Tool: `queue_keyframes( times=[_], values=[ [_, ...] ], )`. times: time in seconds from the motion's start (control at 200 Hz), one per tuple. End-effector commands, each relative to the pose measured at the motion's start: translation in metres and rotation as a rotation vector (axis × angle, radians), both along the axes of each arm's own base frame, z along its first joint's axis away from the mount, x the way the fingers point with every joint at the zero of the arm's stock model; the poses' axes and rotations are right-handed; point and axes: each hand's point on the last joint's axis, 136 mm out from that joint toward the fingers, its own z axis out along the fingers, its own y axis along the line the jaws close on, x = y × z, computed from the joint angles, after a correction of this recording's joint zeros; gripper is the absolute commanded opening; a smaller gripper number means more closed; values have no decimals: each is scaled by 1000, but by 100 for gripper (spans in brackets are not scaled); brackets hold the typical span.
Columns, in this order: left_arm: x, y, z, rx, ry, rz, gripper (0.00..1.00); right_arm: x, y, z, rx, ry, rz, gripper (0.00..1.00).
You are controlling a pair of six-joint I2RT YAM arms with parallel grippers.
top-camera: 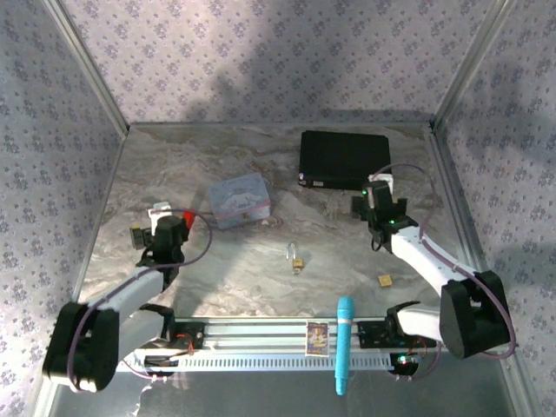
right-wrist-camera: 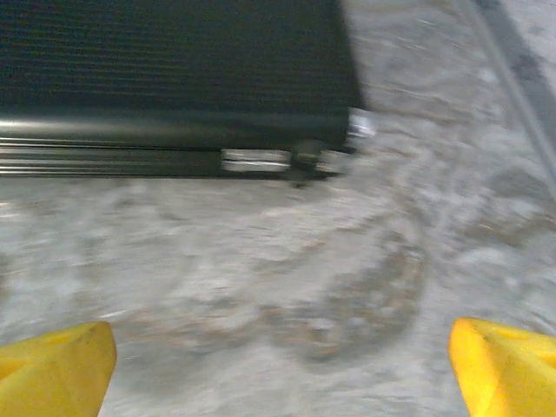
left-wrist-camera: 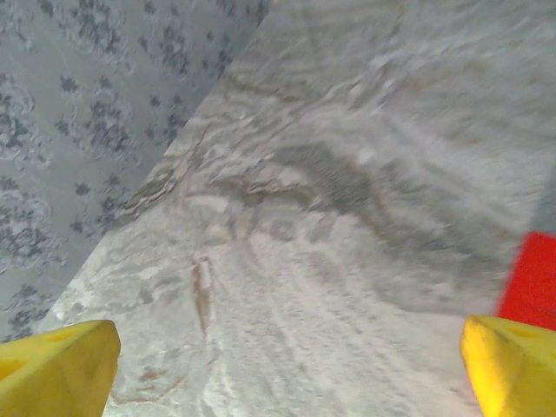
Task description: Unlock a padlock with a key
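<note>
The padlock (top-camera: 296, 259), a brass body with a thin silver shackle, lies on the marbled table (top-camera: 261, 278) near the middle, between the two arms. I cannot make out the key. My left gripper (top-camera: 162, 217) hovers at the left, well away from the padlock, open, with its yellow fingertips (left-wrist-camera: 52, 369) wide apart over bare table and nothing between them. My right gripper (top-camera: 380, 193) is at the right rear, also open, its yellow fingertips (right-wrist-camera: 508, 365) spread in front of the black box (right-wrist-camera: 174, 69). Both wrist views are blurred.
A pastel tin (top-camera: 240, 200) stands left of centre at the back. A red block (top-camera: 188, 215) sits beside the left gripper's right finger (left-wrist-camera: 512, 365). A small tan square piece (top-camera: 385, 280) lies at the right. A blue cylinder (top-camera: 344, 343) and a card (top-camera: 318, 338) rest on the front rail.
</note>
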Motion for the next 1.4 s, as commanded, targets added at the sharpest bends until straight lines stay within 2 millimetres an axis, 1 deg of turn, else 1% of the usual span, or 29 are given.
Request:
queue_keyframes(
  times=[0.0,0.055,0.105,0.12,0.19,0.215,0.24,0.255,0.315,0.4,0.48,0.525,0.555,0.59,0.66,0.705,0.74,0.795,0.835,0.934,1.394],
  values=[
    [28,10,33,-26,-162,-8,100,11,-28,13,-24,-162,-55,98],
    [37,12,30,-59,-174,-37,100,9,-38,4,-23,-206,-63,98],
    [45,16,30,-74,-172,-38,100,7,-45,-2,-11,-244,-73,97],
    [47,17,28,-83,-167,-38,100,8,-48,-1,-8,-263,-74,97],
    [60,15,27,-123,-180,-75,100,5,-57,-10,-6,-288,-87,97],
    [63,14,27,-133,-194,-86,100,7,-60,-9,-26,-295,-72,97],
    [64,14,24,-138,-180,-89,100,8,-58,-10,10,-294,-65,97],
    [65,14,24,-142,-168,-88,100,7,-61,-11,21,-294,-72,97],
    [66,14,24,-151,-173,-100,100,11,-63,-7,32,-336,-48,97],
    [67,10,23,-167,-171,-132,100,17,-59,-8,80,-363,12,96],
    [67,0,23,-208,-180,-189,100,22,-53,-14,71,-350,50,95],
    [69,-10,23,-289,-239,-241,100,26,-51,-17,69,-342,61,96],
    [72,-18,25,-280,-256,-297,100,28,-50,-21,68,-335,65,96],
    [75,-21,22,-252,-237,-297,100,30,-50,-26,69,-329,64,97],
    [82,-19,15,-239,-217,-270,100,34,-50,-36,69,-315,64,97],
    [85,-13,7,-250,-213,-239,100,39,-50,-34,60,-312,63,99],
    [87,-10,3,-260,-219,-233,100,38,-48,-41,63,-263,68,99],
    [89,-14,-4,-264,-200,-256,100,41,-46,-38,56,-280,78,99],
    [92,-18,-2,-254,-207,-272,100,40,-46,-40,56,-270,77,99],
    [98,-22,-5,-242,-159,-279,100,41,-45,-39,50,-271,80,99],
    [98,-23,-6,-226,-146,-278,100,42,-45,-39,47,-267,81,99]
  ],
)
